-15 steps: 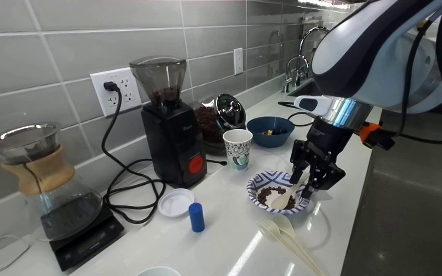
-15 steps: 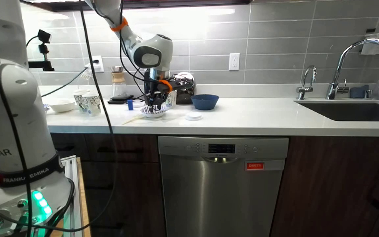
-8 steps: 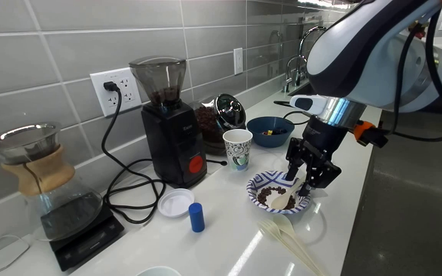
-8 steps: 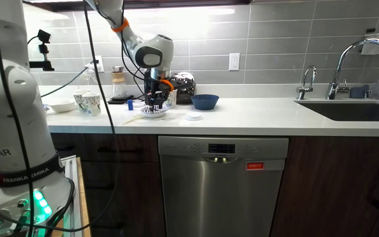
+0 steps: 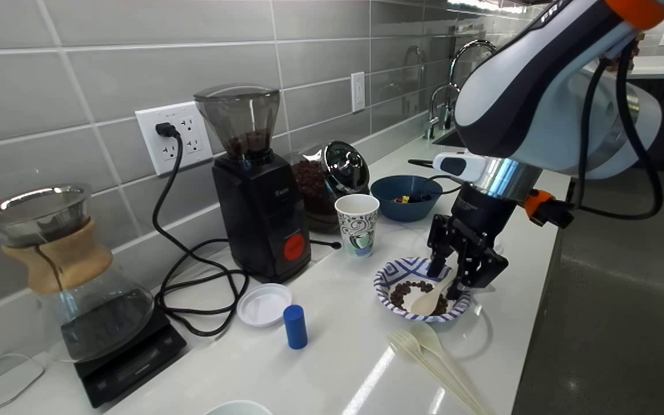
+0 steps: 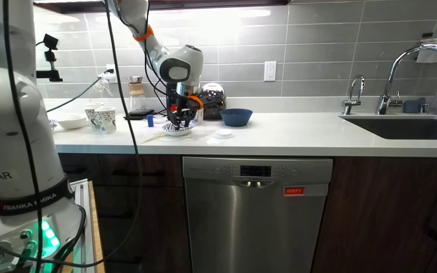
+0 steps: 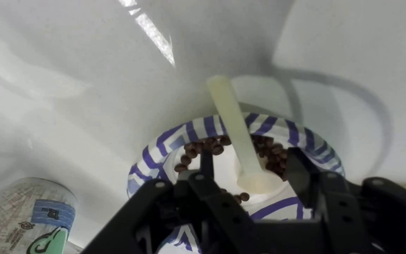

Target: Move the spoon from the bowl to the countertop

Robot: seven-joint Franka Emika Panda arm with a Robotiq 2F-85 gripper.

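The pale spoon (image 5: 427,302) lies tilted in the blue-and-white patterned bowl (image 5: 391,273), its handle over the rim. Dark brown beans lie around it. In the wrist view the spoon (image 7: 236,132) runs between my two fingers, with gaps on both sides. My gripper (image 5: 443,282) is open, its fingertips low over the inside of the bowl. I cannot tell whether a finger touches the bowl. The bowl also shows in an exterior view (image 6: 176,131) under the gripper (image 6: 180,125); the spoon is discernible there. The bowl stands on the white countertop (image 5: 338,363).
A pale fork (image 5: 406,341) and another spoon (image 5: 426,335) lie in front of the bowl. A paper cup (image 5: 358,225), a dark blue bowl (image 5: 406,199), a coffee grinder (image 5: 263,213), a white lid (image 5: 264,304) and a blue cylinder (image 5: 295,327) stand nearby. A sink (image 6: 412,129) is farther along.
My gripper has moved slightly left and a little lower in an exterior view, around the spoon's handle. The bowl and spoon have shifted slightly right there. The fingers remain apart.
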